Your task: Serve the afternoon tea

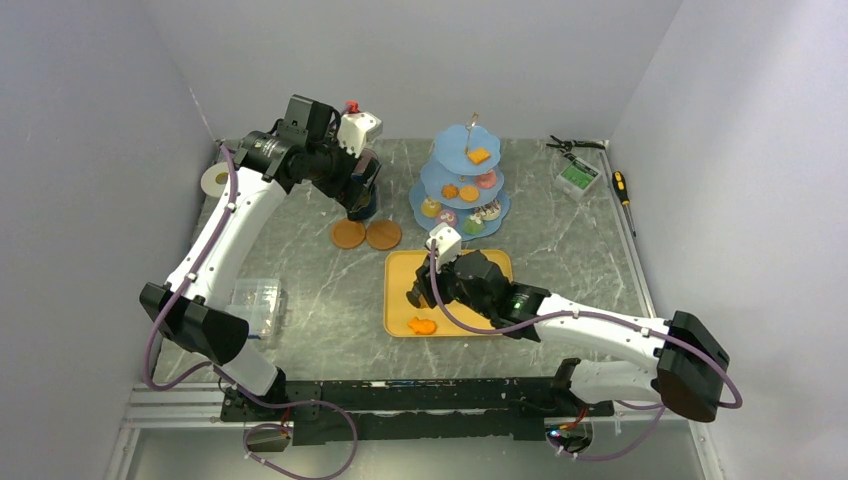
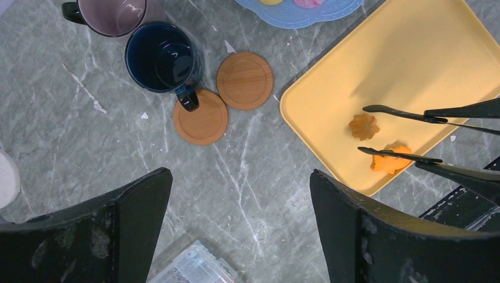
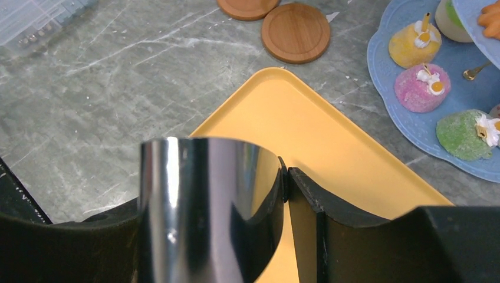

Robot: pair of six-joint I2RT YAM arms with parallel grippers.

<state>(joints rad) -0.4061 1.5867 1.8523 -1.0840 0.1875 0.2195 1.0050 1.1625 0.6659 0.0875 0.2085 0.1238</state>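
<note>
right end effector [image 1: 420,294] is clamped on the black tongs [image 2: 413,115], tips spread over the orange biscuits [image 2: 364,126] on the yellow tray [image 2: 377,59] just ahead of it, so i'd guess next is pinching one, while left end effector [image 2: 240,183] hangs wide open over the coasters [image 2: 200,117].

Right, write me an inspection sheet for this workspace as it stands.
Surface: grey marbled table, no spills seen.
Job's things: three-tier stand loaded with cakes; two biscuits on the yellow tray; dark-blue mug and mauve mug beside the coasters, not on them.
Clutter: tape roll, clear box, pliers, screwdriver.
Grippers: left gripper open, empty; right gripper shut on tongs.
Cables: purple cables along both arms, no snag seen.
Surroundings: plain walls; nothing else seen.
</note>
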